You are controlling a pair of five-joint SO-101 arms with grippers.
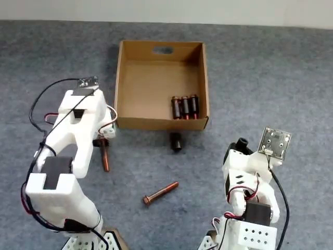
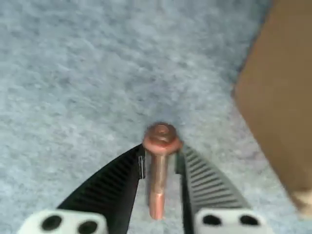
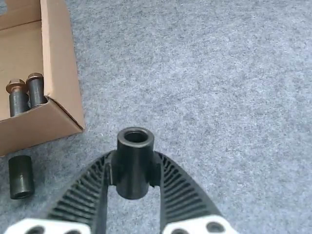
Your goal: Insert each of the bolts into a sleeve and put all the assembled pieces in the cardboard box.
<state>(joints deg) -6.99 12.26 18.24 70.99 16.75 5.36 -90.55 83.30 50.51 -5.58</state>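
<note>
For mating: bolt (image 2: 157, 185) and sleeve (image 3: 132, 170).
Shank between left gripper's closing fingers; sleeve clenched in right gripper (image 3: 134, 163), bore exposed to receive it.

The left arm (image 1: 73, 140) rises from 8 o'clock in the high view and stretches toward 9 o'clock, with the left gripper (image 2: 161, 149) closing on a bolt (image 2: 157, 185). The right arm (image 1: 250, 179) sits folded at 5 o'clock, and the right gripper (image 3: 134, 163) grips a sleeve (image 3: 132, 183) held upright.
</note>
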